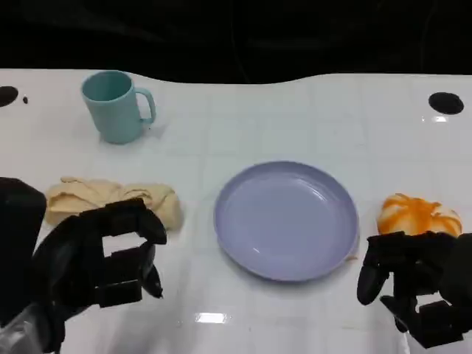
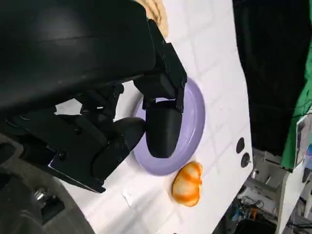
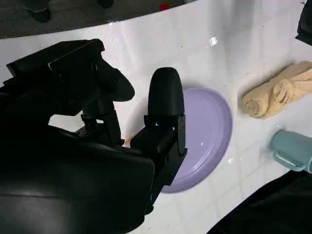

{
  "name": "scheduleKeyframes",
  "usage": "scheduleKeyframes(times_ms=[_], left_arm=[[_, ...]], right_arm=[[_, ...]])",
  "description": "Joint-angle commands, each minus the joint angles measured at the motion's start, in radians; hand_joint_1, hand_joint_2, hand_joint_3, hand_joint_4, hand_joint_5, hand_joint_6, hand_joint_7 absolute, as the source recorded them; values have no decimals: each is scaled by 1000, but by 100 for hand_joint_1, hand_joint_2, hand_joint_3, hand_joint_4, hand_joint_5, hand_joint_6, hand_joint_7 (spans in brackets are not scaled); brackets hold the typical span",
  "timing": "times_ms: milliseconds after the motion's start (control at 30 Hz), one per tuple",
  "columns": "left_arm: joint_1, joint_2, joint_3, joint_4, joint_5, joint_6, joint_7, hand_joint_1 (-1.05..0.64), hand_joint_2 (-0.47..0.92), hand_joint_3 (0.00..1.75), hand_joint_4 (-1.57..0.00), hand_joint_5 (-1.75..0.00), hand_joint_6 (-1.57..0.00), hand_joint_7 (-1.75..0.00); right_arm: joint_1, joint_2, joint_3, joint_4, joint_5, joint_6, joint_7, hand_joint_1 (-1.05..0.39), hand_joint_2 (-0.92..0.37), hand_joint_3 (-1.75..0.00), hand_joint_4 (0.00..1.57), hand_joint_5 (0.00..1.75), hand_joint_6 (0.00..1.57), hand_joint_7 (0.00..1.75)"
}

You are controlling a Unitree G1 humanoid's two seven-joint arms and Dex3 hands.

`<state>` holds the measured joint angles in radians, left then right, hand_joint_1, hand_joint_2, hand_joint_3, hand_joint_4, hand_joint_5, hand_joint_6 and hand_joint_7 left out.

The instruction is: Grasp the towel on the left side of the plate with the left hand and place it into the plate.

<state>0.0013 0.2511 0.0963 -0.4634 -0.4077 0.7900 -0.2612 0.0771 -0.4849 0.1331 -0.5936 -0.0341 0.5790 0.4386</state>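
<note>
Where the white table [image 1: 295, 110] has its left side, the towel [image 1: 110, 198] lies in a soft, rolled-up bundle. It is pale yellow and sits just left of the plate [image 1: 286, 219], with a small gap of table between them. In the right wrist view the towel [image 3: 278, 90] looks rolled up, and it lies beside the plate [image 3: 209, 131].

The left hand [image 1: 99, 254] hangs near the towel, on the near side of it. Its black fingers [image 1: 136, 221] are nearly closed and curl a little, and they hold nothing. Whether the fingertips touch the towel is hard to tell. In the left wrist view the same fingers [image 2: 163, 126] reach out in front of the plate [image 2: 195, 112], with nothing between them.

The plate is round and light purple. It sits in the middle of the table and has nothing on it.

Right of the plate lies an orange and white thing [image 1: 419, 214], soft and round like a bun. It shows in the left wrist view too [image 2: 187, 184], close to the plate's rim.

The right hand [image 1: 413, 284] hangs at the near right, just in front of the orange thing. Its fingers are apart and hold nothing.

Far on the left stands a blue-green cup [image 1: 114, 105], upright, with its handle to the right. It is well apart from the towel.
</note>
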Motion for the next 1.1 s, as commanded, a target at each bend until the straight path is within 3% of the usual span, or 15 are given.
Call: scheduleKeyframes(times_ms=[33, 133, 233, 333, 467, 667, 800, 967, 1100], left_arm=[[1, 37, -20, 0, 72, -83, 7, -19, 63, 87, -61, -130, -76, -64], [4, 53, -45, 22, 147, -198, 0, -26, 83, 45, -55, -102, -77, -23], [1, 75, -69, 67, 231, -346, -15, -34, 91, 24, -49, -85, -70, -8], [-17, 130, -106, 101, 343, -486, -28, -40, 92, 19, -38, -72, -55, -1], [-60, 228, -163, 105, 514, -565, -44, -44, 92, 9, -26, -65, -37, 0], [-137, 336, -230, 155, 786, -634, -28, -49, 88, 0, -19, -56, -35, -1], [-202, 368, -281, 231, 948, -678, -10, -50, 84, 0, -24, -47, -38, -1], [-293, 357, -353, 362, 1079, -667, -48, -53, 85, 1, -24, -42, -36, 0], [-354, 337, -401, 460, 1131, -654, -67, -55, 84, 0, -30, -29, -36, 0]], right_arm=[[-10, 9, 2, 7, -6, -10, -12, 5, -63, -99, 70, 168, 66, 148], [-15, 12, 8, 6, -10, -6, -14, 5, -62, -100, 70, 169, 67, 149], [-17, 14, 7, 10, -5, -9, -14, 5, -62, -101, 69, 168, 66, 149], [-19, 9, 9, 12, -10, -15, -13, 4, -61, -101, 70, 168, 66, 149], [-21, 14, 8, 7, -4, 2, -12, 4, -62, -101, 69, 167, 66, 148], [-18, 19, 12, 0, -3, 9, -17, 4, -61, -101, 70, 167, 67, 148], [-17, 18, 12, 0, -4, 6, -18, 4, -61, -101, 69, 167, 66, 148], [-16, 22, 12, 2, -1, 3, -20, 3, -62, -100, 69, 166, 66, 147], [-17, 27, 13, -8, 2, 22, -23, 3, -62, -100, 69, 167, 66, 147]])
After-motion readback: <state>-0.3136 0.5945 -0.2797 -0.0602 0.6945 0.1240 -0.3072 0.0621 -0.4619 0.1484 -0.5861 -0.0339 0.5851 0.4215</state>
